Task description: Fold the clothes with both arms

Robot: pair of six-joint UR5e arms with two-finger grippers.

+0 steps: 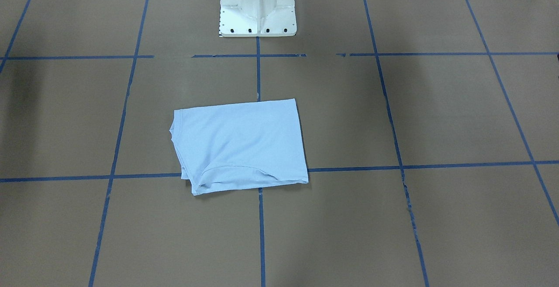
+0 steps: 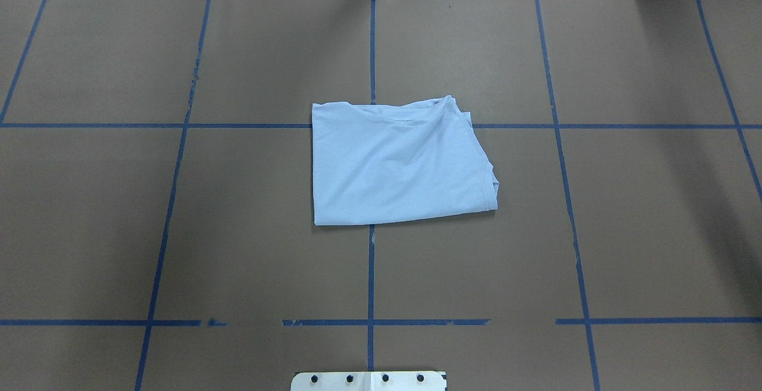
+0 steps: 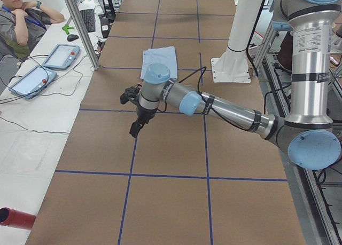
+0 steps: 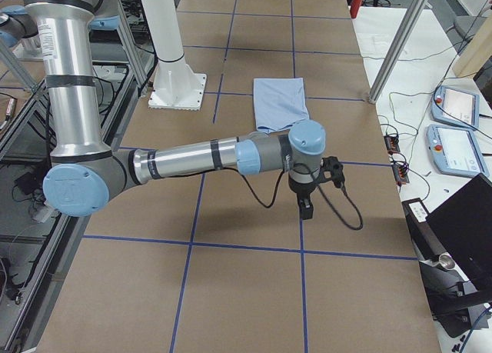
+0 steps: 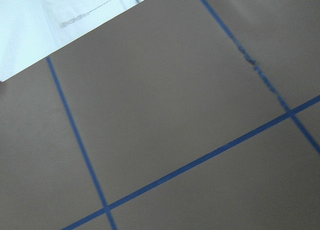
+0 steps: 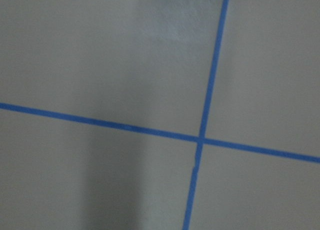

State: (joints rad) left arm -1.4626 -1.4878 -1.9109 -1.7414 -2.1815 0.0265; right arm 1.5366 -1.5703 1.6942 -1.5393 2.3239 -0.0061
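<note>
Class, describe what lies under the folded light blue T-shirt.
The folded light blue T-shirt lies on the brown table surface, across blue tape lines. Their crossing and the shirt's inner layers are covered.

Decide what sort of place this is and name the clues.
Probably a robotics lab: a left arm and a right arm over a brown table gridded with blue tape, and control tablets on the side bench.
</note>
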